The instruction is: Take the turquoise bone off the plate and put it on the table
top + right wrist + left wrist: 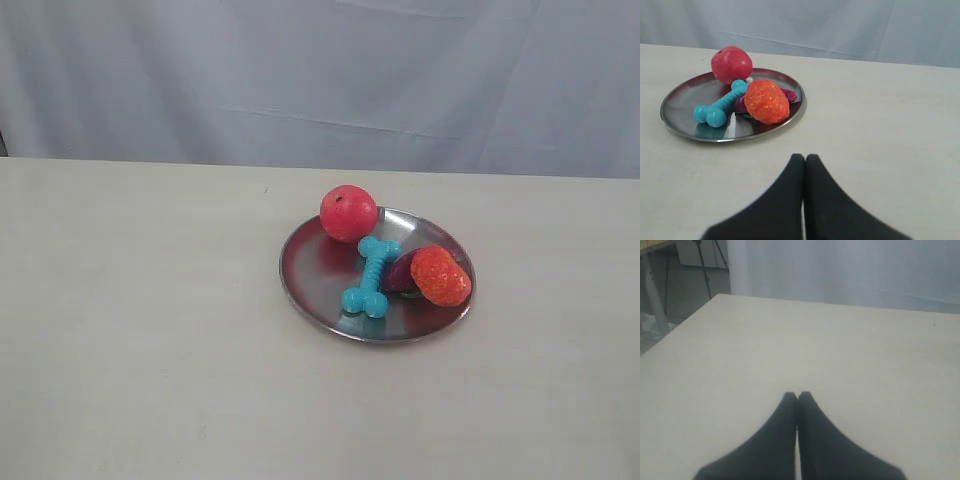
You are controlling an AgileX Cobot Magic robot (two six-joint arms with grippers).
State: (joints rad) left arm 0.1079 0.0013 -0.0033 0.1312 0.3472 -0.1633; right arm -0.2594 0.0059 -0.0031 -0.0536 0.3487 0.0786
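The turquoise bone (370, 277) lies in the middle of the steel plate (315, 280) on the beige table (140, 320), between a red ball (348, 212) and an orange lumpy toy (440, 275). The right wrist view shows the turquoise bone (720, 106) on the plate (677, 102), well ahead of my right gripper (804, 157), which is shut with nothing in it. My left gripper (797, 395) is shut too, over bare table (840, 350), with the plate out of that view. Neither gripper shows in the exterior view.
A dark purple toy (403, 273) is tucked under the orange one. The red ball (731, 64) touches the bone's far end. A grey curtain (320, 70) hangs behind the table. In the left wrist view the table edge (675, 327) drops toward tripod legs.
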